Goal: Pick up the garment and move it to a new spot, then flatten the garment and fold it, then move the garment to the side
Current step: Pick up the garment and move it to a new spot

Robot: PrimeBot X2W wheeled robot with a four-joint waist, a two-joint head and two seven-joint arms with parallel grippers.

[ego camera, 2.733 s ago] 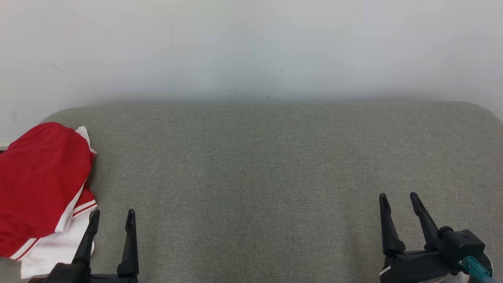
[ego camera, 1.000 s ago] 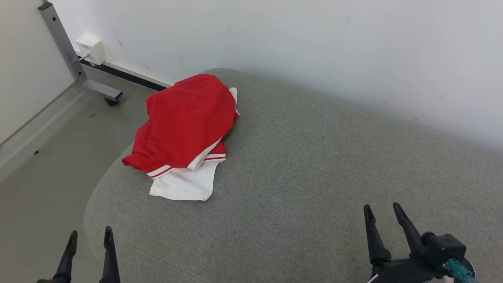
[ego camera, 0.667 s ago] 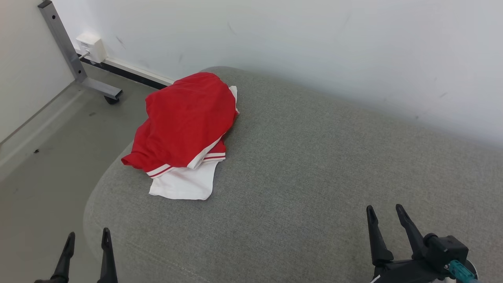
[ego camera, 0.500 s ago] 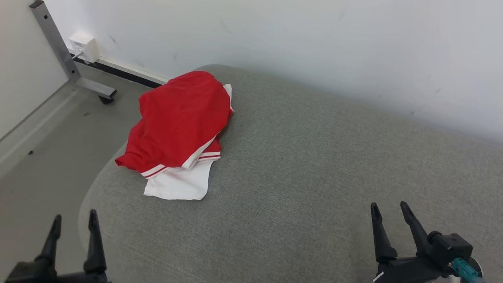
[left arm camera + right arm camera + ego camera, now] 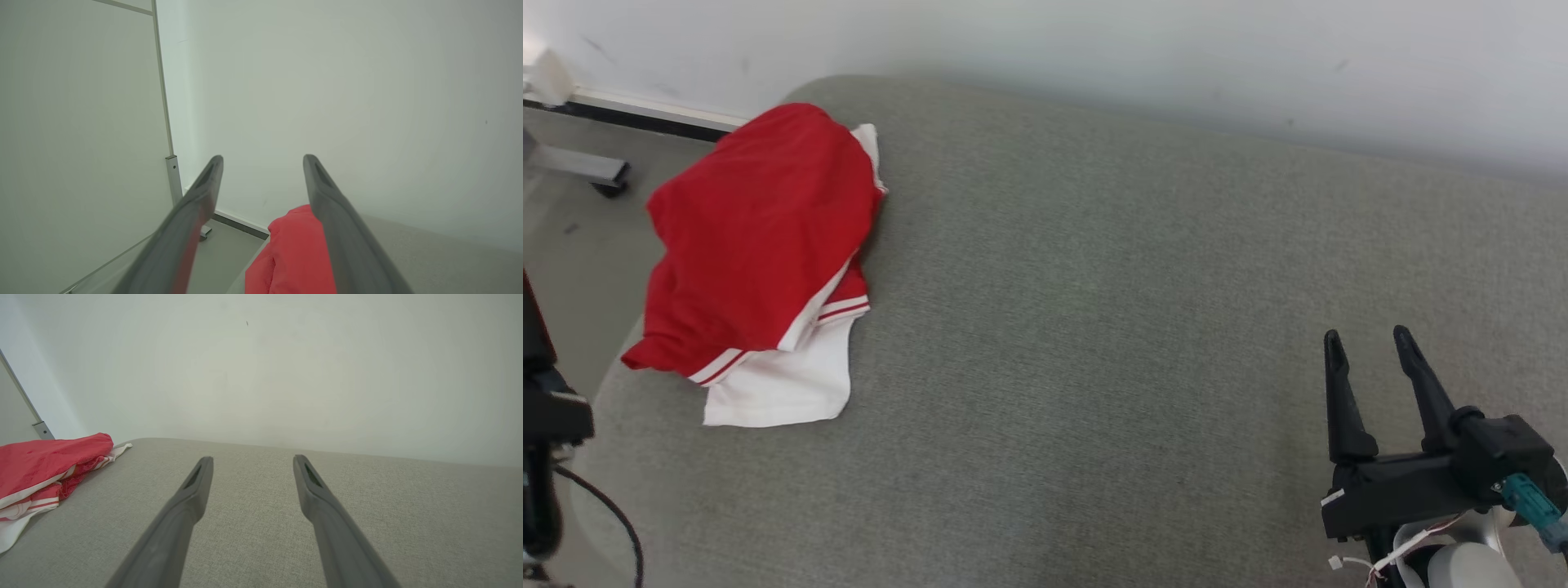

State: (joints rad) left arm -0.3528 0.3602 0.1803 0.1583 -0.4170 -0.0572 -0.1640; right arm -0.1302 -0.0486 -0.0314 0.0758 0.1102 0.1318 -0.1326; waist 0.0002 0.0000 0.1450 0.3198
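The garment was bright red on top and plain white underneath, with thin red-and-white stripes along the hem bands. The cushion was a grey-green heathered weave with no print. The wall was off-white with a few small dark scuffs. The skirting was white over a black strip, and the floor was dull grey-green. The metal leg was silver-grey and its wheel black. The right gripper was matt black, with a teal plug and white wires at the wrist. The left gripper showed dark grey.
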